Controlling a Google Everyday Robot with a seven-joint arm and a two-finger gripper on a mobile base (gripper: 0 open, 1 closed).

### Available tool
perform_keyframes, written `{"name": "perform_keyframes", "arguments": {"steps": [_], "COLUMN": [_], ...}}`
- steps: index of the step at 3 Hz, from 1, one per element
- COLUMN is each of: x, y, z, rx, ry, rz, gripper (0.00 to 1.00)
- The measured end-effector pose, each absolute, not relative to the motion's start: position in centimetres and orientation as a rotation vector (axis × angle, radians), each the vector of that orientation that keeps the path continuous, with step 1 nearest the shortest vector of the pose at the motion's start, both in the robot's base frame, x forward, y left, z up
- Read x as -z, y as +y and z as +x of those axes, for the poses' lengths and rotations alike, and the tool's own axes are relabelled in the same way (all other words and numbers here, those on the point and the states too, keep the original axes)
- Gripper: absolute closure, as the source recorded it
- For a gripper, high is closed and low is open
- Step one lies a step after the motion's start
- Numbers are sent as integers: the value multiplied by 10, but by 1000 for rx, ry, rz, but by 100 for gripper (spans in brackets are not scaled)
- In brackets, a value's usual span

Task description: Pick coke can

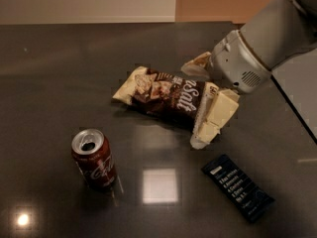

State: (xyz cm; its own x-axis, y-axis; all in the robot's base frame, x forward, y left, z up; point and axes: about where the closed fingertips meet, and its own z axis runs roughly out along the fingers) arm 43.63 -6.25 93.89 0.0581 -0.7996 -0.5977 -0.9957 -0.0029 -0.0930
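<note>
The coke can (pixel 94 160) is dark red with white lettering and an opened silver top. It stands upright on the dark table at the front left. My gripper (pixel 192 104) hangs from the grey arm at the right, above the right end of a chip bag. Its cream fingers (pixel 214 117) are spread apart and hold nothing. The gripper is well to the right of the can and farther back, with bare table between them.
A brown and cream chip bag (pixel 166 94) lies flat in the middle of the table (pixel 59 73). A dark blue snack bar (pixel 237 186) lies at the front right. The table's right edge (pixel 292 108) runs diagonally behind the arm.
</note>
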Motion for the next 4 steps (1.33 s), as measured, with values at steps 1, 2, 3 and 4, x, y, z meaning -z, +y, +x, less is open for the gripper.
{"name": "perform_keyframes", "arguments": {"steps": [1,2,3,4], "x": [-926,-913,-898,-889], "y": [-18,18,49,74], "z": [419,404,392,382], "rx": [-669,-755,-833,-907], "ry": [1651,1551,1493,1455], "rz": [-1882,-1912,-1931,-1936], "gripper": [0,0,0,0]}}
